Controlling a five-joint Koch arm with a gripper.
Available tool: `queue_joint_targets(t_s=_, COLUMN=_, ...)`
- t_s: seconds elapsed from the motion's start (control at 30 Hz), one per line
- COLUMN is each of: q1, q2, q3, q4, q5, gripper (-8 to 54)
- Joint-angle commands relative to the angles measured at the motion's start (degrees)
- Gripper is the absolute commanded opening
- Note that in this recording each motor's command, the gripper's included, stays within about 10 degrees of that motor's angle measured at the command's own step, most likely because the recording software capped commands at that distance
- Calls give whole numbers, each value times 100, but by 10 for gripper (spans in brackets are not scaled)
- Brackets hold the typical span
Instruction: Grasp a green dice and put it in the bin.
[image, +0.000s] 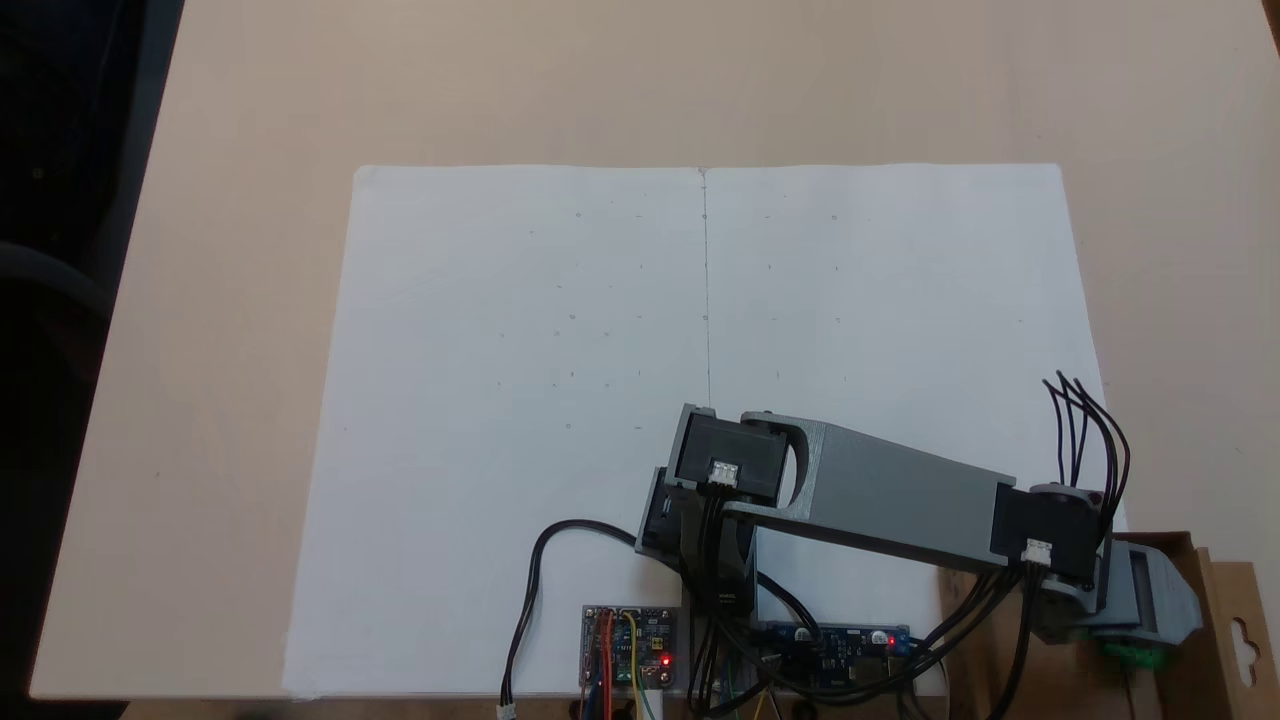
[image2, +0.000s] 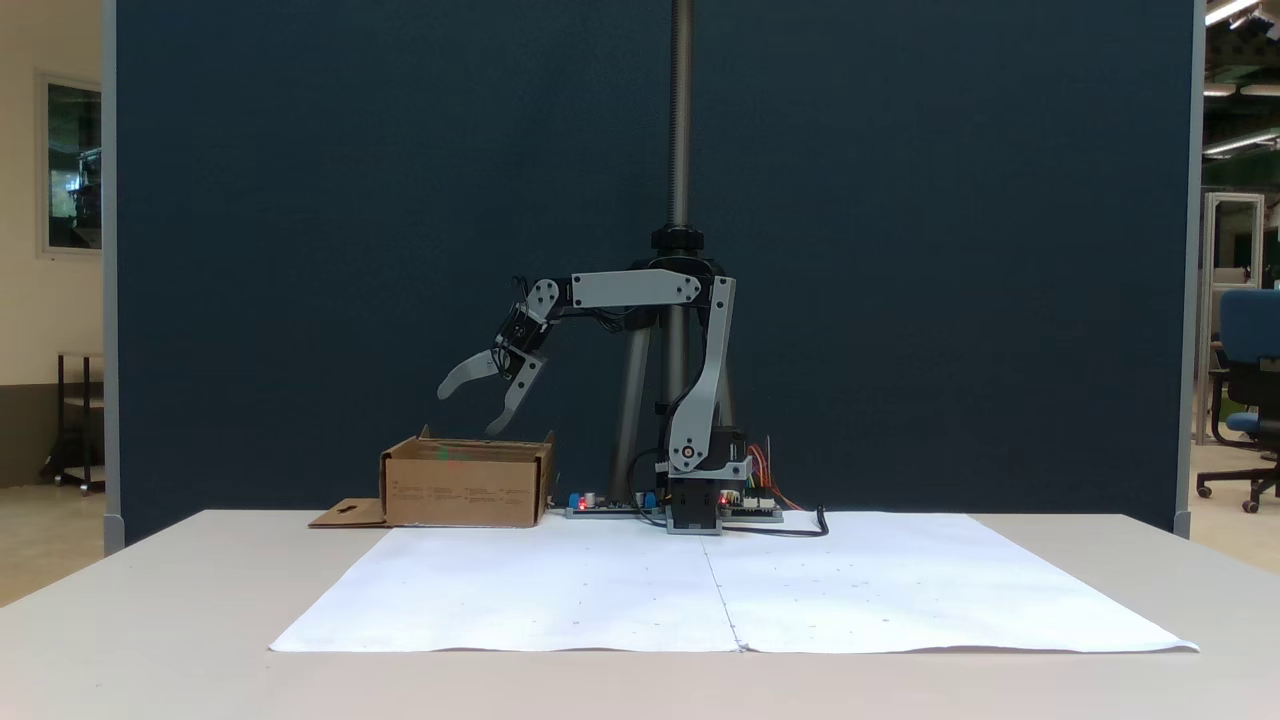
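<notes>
Gripper (image2: 472, 410) hangs partly open above the bin (image2: 465, 485); green dice (image: 1133, 655) lies below it inside.

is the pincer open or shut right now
Open. In a fixed view the pincer hangs above the bin with its two grey fingers spread apart and nothing between them.

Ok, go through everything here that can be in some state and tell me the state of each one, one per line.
end effector: open, empty, poised above the bin.
green dice: released, lying inside the bin under the end effector in a fixed view.
bin: upright, top open, hang-hole tab folded flat on the table.
controller boards: powered, red lights lit.
paper sheets: lying flat, bare.
</notes>
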Motion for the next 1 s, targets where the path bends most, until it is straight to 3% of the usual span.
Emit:
queue_joint_targets(t_s=0.0, q1=88, q2=123, q3=-97, q4=18, q5=-387, gripper=393)
queue_joint_targets(t_s=0.3, q1=-281, q2=158, q3=-123, q4=-439, q5=-264, gripper=392)
queue_joint_targets(t_s=0.4, q1=-738, q2=237, q3=-123, q4=-1185, q5=246, gripper=392)
queue_joint_targets(t_s=0.63, q1=-2338, q2=439, q3=-387, q4=-2652, q5=1178, gripper=393)
queue_joint_targets(t_s=0.77, q1=-3463, q2=650, q3=-404, q4=-3190, q5=1318, gripper=425)
queue_joint_targets(t_s=0.97, q1=-5221, q2=835, q3=-396, q4=-3208, q5=1310, gripper=425)
